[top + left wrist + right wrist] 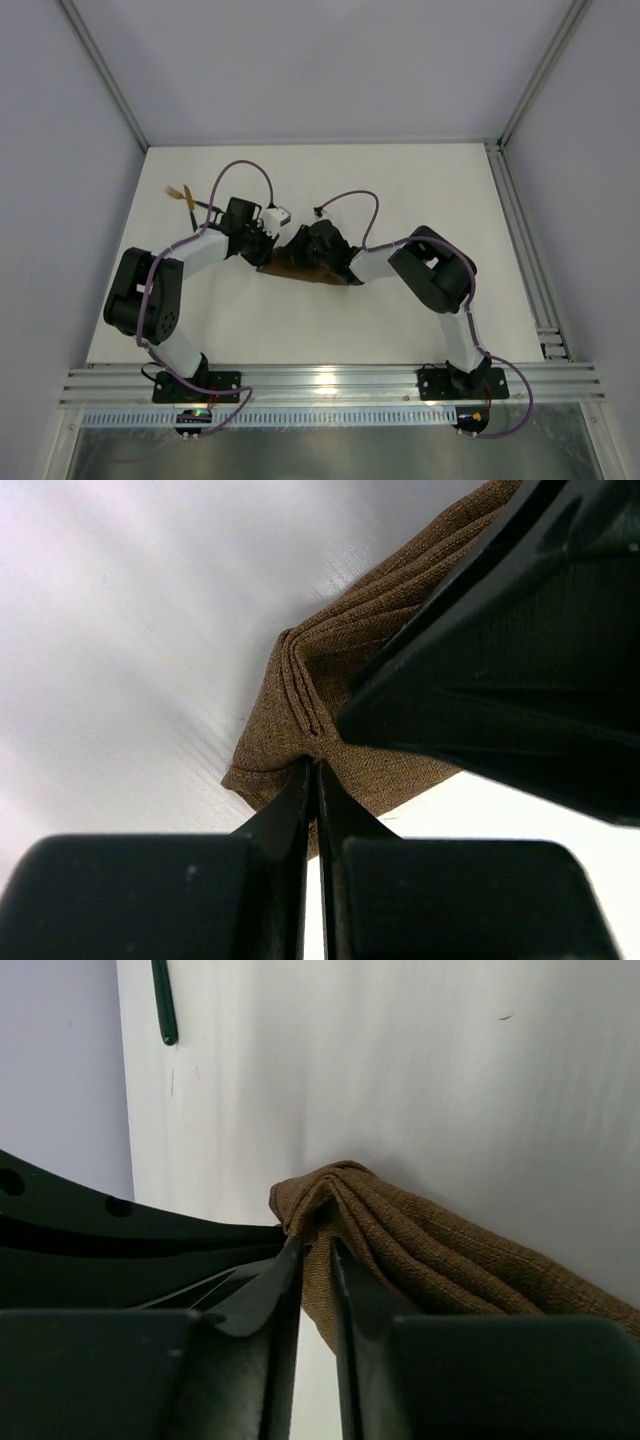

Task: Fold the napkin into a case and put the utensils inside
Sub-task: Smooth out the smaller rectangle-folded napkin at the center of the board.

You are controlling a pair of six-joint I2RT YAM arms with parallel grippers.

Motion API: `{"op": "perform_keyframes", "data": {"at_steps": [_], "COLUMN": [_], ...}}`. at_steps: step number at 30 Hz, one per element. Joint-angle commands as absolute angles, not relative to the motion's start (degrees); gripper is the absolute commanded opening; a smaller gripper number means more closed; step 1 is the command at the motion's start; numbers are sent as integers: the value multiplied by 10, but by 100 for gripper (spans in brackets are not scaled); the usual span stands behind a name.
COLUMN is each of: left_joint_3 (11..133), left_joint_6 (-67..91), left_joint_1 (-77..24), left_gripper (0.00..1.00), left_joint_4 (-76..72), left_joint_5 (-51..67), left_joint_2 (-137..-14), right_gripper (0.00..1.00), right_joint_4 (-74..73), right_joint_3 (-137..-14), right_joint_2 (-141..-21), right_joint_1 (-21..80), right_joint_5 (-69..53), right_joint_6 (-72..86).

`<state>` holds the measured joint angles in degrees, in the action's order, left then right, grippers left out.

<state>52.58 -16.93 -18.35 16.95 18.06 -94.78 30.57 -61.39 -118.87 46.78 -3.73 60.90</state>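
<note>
The brown napkin (300, 268) lies folded into a narrow strip in the middle of the table. My left gripper (272, 240) is at its left end. In the left wrist view this gripper (313, 764) is shut on the layered edge of the napkin (330, 690). My right gripper (303, 243) meets it from the right. Its jaws (315, 1246) stand a little apart, with a bunched fold of the napkin (400, 1230) in the gap. The utensils (190, 198), gold heads and black handles, lie at the far left. A thin handle (163, 1005) also shows in the right wrist view.
The white table (420, 180) is walled by grey panels on three sides. An aluminium rail (330, 383) runs along the near edge, with both arm bases on it. Purple cables loop above both wrists.
</note>
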Motion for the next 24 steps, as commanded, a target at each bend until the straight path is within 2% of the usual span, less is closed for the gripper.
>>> {"op": "perform_keyframes", "data": {"at_steps": [1, 10, 12, 14, 17, 20, 21, 24], "left_joint_3": [513, 515, 514, 514, 518, 526, 533, 542], "left_joint_6": [-169, -171, -173, -172, -170, -160, -156, -135], "left_joint_1": [-184, -184, -184, -184, -184, -179, -172, -150], "left_gripper": [0, 0, 0, 0, 0, 0, 0, 0], "left_joint_4": [200, 203, 203, 203, 205, 213, 214, 203], "left_joint_5": [182, 182, 183, 185, 189, 209, 214, 214], "left_joint_2": [-967, -969, -968, -967, -962, -957, -955, -952], "right_gripper": [26, 35, 34, 27, 22, 10, 4, 3], "right_joint_4": [360, 378, 355, 338, 304, 298, 307, 306], "right_joint_3": [-625, -624, -640, -659, -679, -666, -659, -640], "right_joint_2": [-1173, -1180, -1193, -1209, -1224, -1229, -1224, -1216], "right_joint_1": [471, 475, 475, 475, 475, 477, 479, 478], "right_joint_5": [-53, -55, -49, -43, -47, -40, -34, -26], "right_joint_6": [590, 601, 601, 606, 611, 622, 625, 625]}}
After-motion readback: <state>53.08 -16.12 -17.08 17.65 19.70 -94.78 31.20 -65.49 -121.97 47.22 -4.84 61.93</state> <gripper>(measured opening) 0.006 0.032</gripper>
